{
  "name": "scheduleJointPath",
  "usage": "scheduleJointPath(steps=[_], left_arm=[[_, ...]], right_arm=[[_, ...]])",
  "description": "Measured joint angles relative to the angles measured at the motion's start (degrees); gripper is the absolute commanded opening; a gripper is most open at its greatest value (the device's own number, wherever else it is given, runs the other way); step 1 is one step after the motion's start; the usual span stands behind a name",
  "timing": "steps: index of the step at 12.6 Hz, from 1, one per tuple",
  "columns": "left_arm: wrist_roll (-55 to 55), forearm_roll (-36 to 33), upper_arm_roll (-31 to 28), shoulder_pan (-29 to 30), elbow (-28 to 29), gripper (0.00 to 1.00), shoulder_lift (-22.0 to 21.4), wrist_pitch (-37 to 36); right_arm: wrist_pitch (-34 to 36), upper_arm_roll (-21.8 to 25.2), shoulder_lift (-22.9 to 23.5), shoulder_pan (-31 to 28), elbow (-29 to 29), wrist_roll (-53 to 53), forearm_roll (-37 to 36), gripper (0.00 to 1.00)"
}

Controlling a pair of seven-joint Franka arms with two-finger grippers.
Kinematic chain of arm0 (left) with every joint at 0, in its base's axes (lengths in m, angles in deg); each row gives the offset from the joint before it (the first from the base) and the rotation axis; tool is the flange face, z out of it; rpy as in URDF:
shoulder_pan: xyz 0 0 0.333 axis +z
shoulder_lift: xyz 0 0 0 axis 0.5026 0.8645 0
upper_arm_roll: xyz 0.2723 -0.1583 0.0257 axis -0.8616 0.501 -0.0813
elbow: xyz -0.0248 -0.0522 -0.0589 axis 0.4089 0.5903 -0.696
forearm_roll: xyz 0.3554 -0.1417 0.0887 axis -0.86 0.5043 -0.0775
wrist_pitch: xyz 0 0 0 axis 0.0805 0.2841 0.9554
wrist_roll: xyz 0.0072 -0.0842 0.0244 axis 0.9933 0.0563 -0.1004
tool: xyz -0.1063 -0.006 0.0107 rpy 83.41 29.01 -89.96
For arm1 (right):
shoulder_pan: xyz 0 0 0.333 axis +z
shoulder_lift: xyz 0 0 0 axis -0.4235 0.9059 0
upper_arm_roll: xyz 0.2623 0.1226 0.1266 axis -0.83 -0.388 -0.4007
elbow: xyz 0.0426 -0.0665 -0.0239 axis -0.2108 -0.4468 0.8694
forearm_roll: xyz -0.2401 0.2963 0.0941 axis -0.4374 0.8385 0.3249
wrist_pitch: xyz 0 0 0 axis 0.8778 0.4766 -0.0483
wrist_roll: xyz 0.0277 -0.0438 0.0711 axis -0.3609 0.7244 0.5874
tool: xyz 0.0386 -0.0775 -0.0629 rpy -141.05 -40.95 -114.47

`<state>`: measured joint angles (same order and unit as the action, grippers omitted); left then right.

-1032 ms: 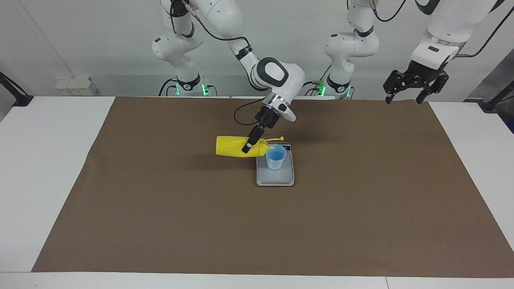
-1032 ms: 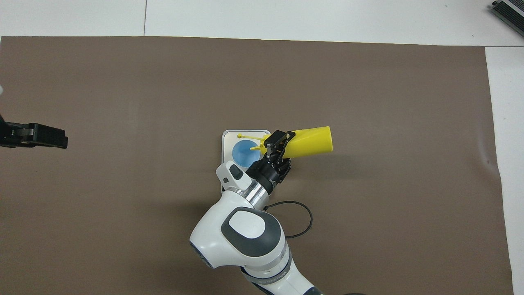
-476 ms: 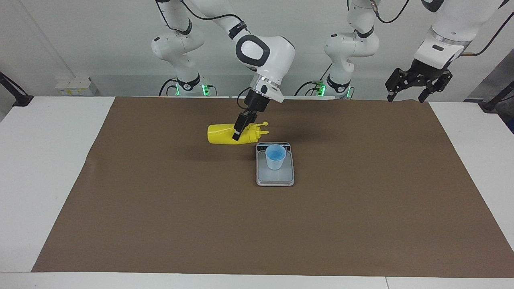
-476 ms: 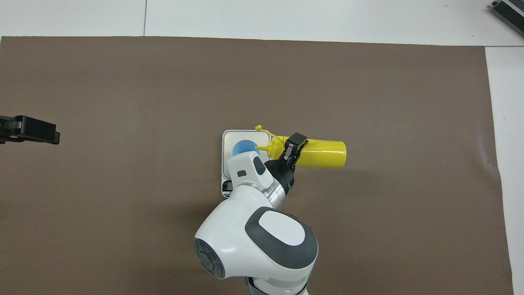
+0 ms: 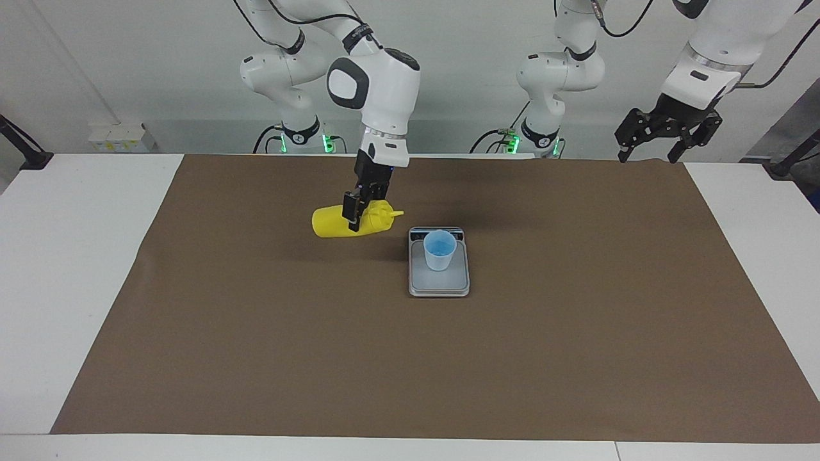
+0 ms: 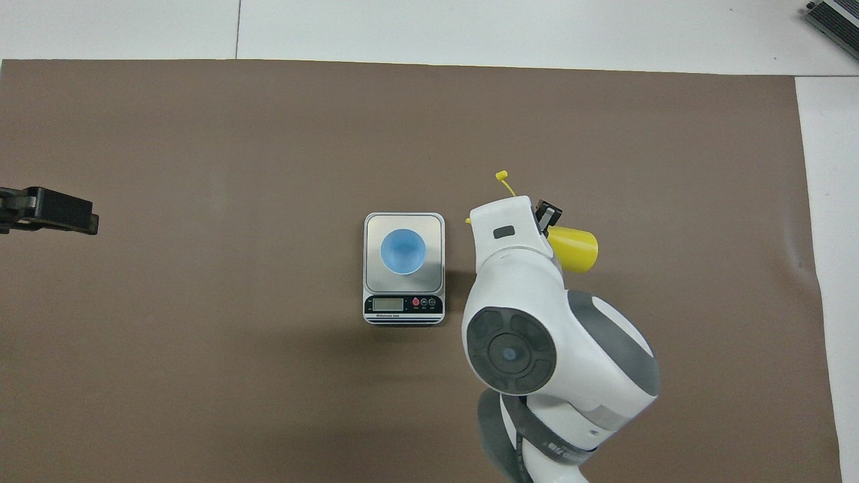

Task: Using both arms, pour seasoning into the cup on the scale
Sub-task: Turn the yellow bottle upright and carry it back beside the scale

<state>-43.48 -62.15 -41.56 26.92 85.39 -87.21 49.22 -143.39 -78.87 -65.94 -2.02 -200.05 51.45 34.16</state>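
The yellow seasoning bottle [image 5: 333, 223] hangs tilted nearly flat over the brown mat, its nozzle pointing toward the scale. My right gripper [image 5: 353, 211] is shut on the bottle near its nozzle end. In the overhead view the right wrist hides most of the bottle [image 6: 574, 249]; only its base, nozzle tip and cap strap show. The light-blue cup [image 5: 439, 250] [image 6: 402, 251] stands upright on the silver-grey scale [image 5: 439, 286] [image 6: 374, 227], apart from the bottle. My left gripper [image 5: 666, 133] [image 6: 50, 211] waits open and empty in the air over the left arm's end of the table.
A brown mat [image 5: 256, 358] covers most of the white table [image 5: 77, 256]. The scale's dark display strip [image 6: 402, 304] faces the robots. The right arm's big wrist [image 6: 537, 335] hangs over the mat beside the scale.
The right gripper has carried the bottle away from above the cup toward the right arm's end of the table, and its wrist has turned. The left gripper has barely moved.
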Motion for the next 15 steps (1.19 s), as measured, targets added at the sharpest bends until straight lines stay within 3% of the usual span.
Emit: scheduleJointPath(steps=[6,10,15], left_arm=[[0.0,0.0,0.0,0.0,0.27,1.0,0.35,1.01],[0.0,0.0,-0.03,0.0,0.35,1.0,1.21,2.48],[0.0,0.0,-0.12,0.22,0.75,1.0,2.7,3.79]], right_arm=[[-11.33,0.09,-1.84,-11.35,-4.7,17.49,27.81,0.23],[-12.01,0.21,-2.06,-18.99,-6.61,41.51,49.92,0.24],[-12.04,0.31,-2.79,-28.2,-14.09,73.54,78.78,0.24]])
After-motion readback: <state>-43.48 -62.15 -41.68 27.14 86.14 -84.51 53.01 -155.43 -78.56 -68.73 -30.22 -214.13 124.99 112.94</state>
